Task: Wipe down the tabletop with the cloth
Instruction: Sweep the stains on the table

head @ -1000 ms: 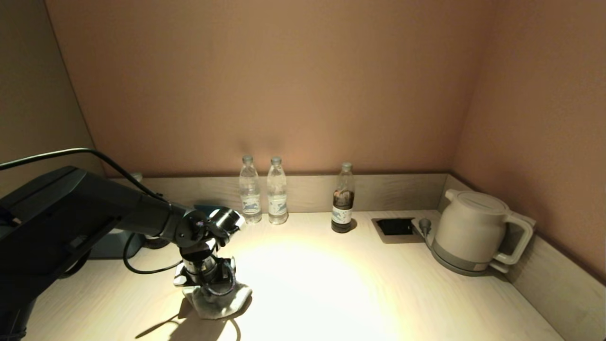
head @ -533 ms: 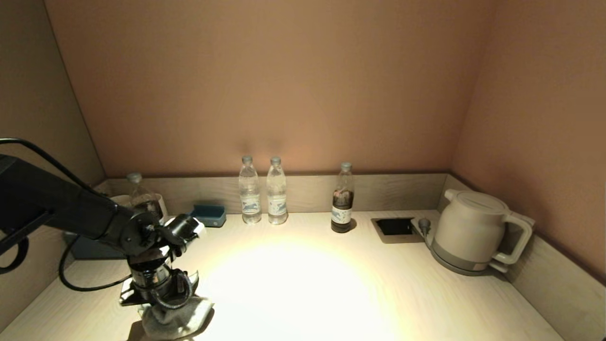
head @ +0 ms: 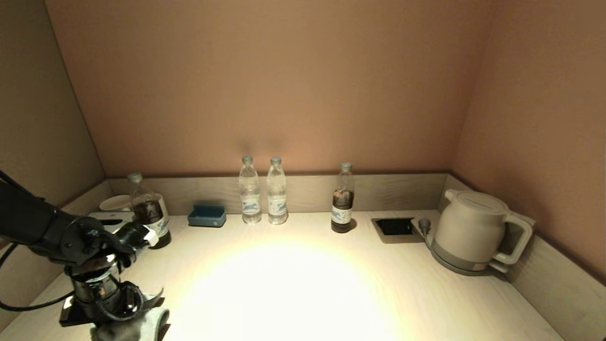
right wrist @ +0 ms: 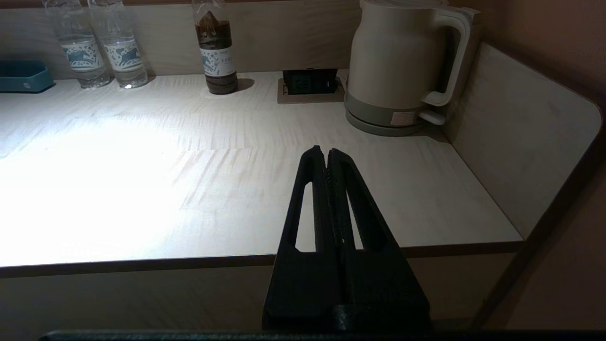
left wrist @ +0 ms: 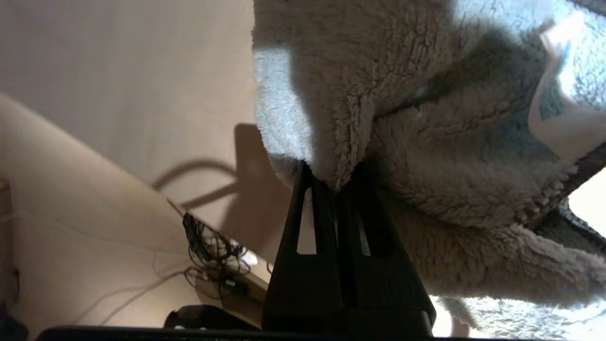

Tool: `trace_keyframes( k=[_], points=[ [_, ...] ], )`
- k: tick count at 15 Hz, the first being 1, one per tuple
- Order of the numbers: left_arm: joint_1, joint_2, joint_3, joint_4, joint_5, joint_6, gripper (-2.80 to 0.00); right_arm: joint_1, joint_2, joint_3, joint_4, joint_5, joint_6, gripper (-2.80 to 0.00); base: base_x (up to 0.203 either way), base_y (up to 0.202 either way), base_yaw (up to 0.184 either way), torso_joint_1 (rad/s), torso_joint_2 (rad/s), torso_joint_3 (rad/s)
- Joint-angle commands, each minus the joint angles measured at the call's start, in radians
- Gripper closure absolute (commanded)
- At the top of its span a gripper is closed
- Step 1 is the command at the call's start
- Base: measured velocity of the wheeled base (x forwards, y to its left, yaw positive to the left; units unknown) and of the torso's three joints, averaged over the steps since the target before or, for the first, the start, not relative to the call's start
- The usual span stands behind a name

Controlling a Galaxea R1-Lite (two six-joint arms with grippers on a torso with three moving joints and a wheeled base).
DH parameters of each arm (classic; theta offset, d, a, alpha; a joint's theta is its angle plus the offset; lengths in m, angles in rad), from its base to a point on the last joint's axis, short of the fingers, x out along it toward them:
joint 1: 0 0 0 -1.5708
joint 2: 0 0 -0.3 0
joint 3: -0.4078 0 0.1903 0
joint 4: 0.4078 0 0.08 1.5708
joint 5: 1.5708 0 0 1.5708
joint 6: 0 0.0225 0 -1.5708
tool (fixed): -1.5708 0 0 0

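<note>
The cloth point(head: 135, 327) is a fluffy grey-white towel lying on the pale wooden tabletop point(head: 303, 284) at its front left corner. My left gripper point(head: 118, 319) points down onto it and is shut on a fold of the cloth point(left wrist: 426, 156), with the tips of the black fingers point(left wrist: 303, 227) buried in the pile. A white label point(left wrist: 561, 118) shows on the cloth. My right gripper point(right wrist: 326, 154) is shut and empty, held off the front edge of the table on the right, and does not show in the head view.
At the back stand two clear water bottles point(head: 262, 194), a dark bottle point(head: 343, 199), a blue tray point(head: 207, 215), another dark bottle point(head: 147, 210) at the left, a socket recess point(head: 395, 226) and a white kettle point(head: 476, 232). Low walls edge the sides.
My left gripper has dragged the cloth leftward along the front of the table, from left of centre to the front left corner. Nothing else has moved.
</note>
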State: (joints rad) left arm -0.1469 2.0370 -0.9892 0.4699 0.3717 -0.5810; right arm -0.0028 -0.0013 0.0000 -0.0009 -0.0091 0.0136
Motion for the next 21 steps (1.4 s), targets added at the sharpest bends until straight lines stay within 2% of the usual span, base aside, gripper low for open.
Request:
trace_keyframes(
  k=[1,4,6,8,11,15,18,20,21],
  points=[
    [0.045,-0.017,0.015,0.001,0.003,0.007,0.00,0.001,0.001,0.000,-0.001,0.000,0.000,0.00,0.000,0.000,0.000,0.000,0.00,0.000],
    [0.173,0.004,-0.004,-0.010,0.001,0.054,0.00,0.000,0.001,0.000,-0.001,0.000,0.000,0.00,0.000,0.000,0.000,0.000,0.00,0.000],
    [0.182,0.011,-0.009,-0.020,-0.002,0.064,0.00,0.000,0.001,0.000,-0.001,0.000,0.000,0.00,0.000,0.000,0.000,0.000,0.00,0.000],
    [0.194,0.074,-0.027,-0.106,0.001,0.073,0.00,0.001,0.001,0.000,-0.001,0.000,0.000,0.00,0.000,0.000,0.000,0.000,0.00,0.000],
    [0.188,0.138,-0.109,-0.155,-0.016,0.071,0.00,0.001,0.001,0.000,-0.001,0.000,0.000,0.00,0.000,0.000,0.000,0.000,0.00,0.000],
    [0.131,0.162,-0.121,-0.204,-0.031,0.069,0.00,0.000,0.001,0.000,-0.001,0.000,0.000,0.00,0.000,0.000,0.000,0.000,0.00,0.000],
    [0.029,0.159,-0.124,-0.214,-0.048,0.054,0.00,0.000,0.001,0.000,-0.001,0.000,0.000,0.00,0.000,0.000,0.000,0.000,0.00,0.000],
    [-0.086,0.168,-0.133,-0.243,-0.057,0.042,0.00,0.001,0.001,0.000,-0.001,0.000,0.000,0.00,0.000,0.000,0.000,0.000,0.00,0.000],
    [-0.106,0.173,-0.138,-0.263,-0.063,0.038,0.00,0.001,0.001,0.000,-0.001,0.000,0.000,0.00,0.000,0.000,0.000,0.000,0.00,0.000]
  ],
)
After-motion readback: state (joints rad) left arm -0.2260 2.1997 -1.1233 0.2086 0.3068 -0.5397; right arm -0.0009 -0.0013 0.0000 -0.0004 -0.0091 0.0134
